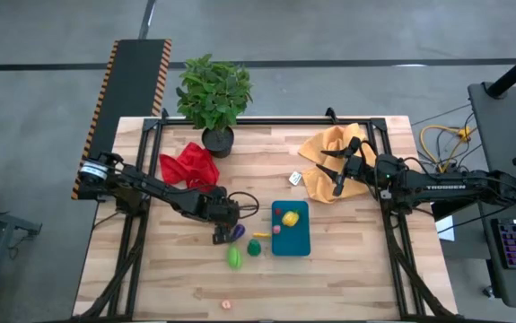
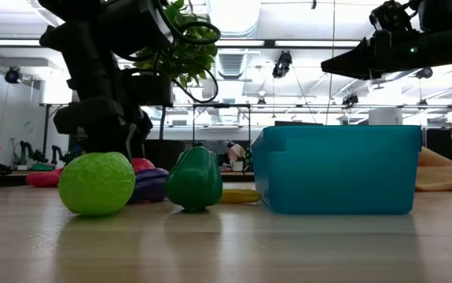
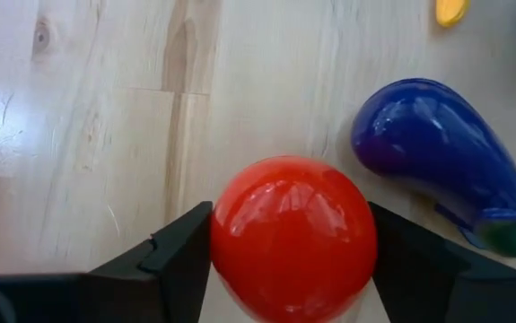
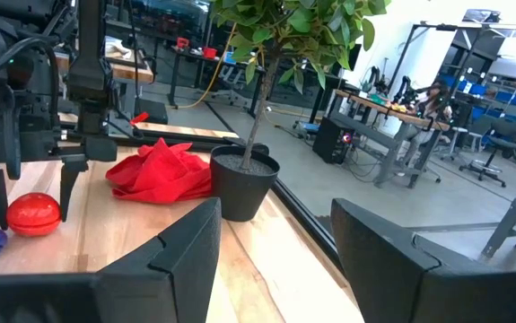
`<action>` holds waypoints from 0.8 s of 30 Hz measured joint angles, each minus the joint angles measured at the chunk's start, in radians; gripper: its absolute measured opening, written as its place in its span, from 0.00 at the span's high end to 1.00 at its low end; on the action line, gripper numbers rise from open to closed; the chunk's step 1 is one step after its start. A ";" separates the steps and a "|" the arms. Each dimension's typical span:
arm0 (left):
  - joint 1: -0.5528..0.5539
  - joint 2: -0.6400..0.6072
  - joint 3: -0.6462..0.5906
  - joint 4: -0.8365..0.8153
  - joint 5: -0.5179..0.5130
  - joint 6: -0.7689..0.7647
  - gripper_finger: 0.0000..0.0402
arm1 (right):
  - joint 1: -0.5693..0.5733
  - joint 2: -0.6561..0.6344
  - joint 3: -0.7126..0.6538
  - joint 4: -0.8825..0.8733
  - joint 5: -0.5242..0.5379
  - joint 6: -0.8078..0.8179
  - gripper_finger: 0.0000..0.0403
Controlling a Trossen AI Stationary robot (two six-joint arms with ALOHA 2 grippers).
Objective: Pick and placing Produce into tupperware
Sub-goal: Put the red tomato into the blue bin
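My left gripper (image 1: 221, 237) points down beside the teal container (image 1: 295, 240), and a red toy tomato (image 3: 292, 238) sits between its fingers. A purple eggplant (image 3: 437, 152) lies on the table just beside the tomato. A small yellow piece (image 1: 261, 235), a dark green pepper (image 1: 254, 248) and a light green round fruit (image 1: 234, 258) also rest on the wood nearby. The container holds a yellow piece (image 1: 289, 218) and a red one (image 1: 278, 213). My right gripper (image 1: 336, 184) hangs open, raised over the mustard cloth. My left gripper has the red tomato pinched at its widest part (image 3: 226, 233), one finger (image 3: 181, 247) on each side. The fingers come from above, pointing down. The tomato (image 4: 33, 213) stands on the table.
A potted plant (image 1: 213, 99) stands at the far edge with a red cloth (image 1: 188, 166) beside it. A mustard cloth (image 1: 329, 152) lies at the far right, with a small white object (image 1: 295, 179) next to it. A pink speck (image 1: 226, 303) lies near the front edge.
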 joint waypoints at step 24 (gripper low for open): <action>0.008 -0.043 0.155 -0.042 -0.016 0.184 0.42 | 0.000 0.000 0.000 0.000 0.000 0.000 0.49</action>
